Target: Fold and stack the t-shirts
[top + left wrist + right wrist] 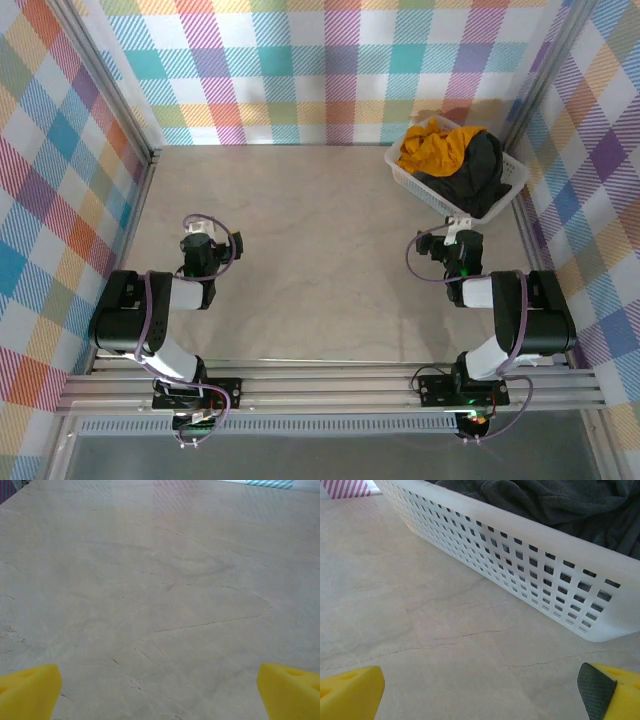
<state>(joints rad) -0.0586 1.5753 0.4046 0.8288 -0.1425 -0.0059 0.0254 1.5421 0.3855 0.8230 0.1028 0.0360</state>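
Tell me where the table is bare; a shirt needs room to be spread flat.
Bare: the table middle between the left gripper and the right gripper, back to the far wall, and the far left corner. Crowded: the far right corner, where the basket holds the black t-shirt and the yellow t-shirt.

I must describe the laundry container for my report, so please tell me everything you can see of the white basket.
The white basket looks like plastic, rectangular and shallow, with a smooth rim above walls pierced by rows of small square holes. It stands upright, turned at an angle, on the table in the far right corner. Inside lie a mustard t-shirt on the left and a black t-shirt on the right, rising above the rim. The open right hand faces its wall without touching.
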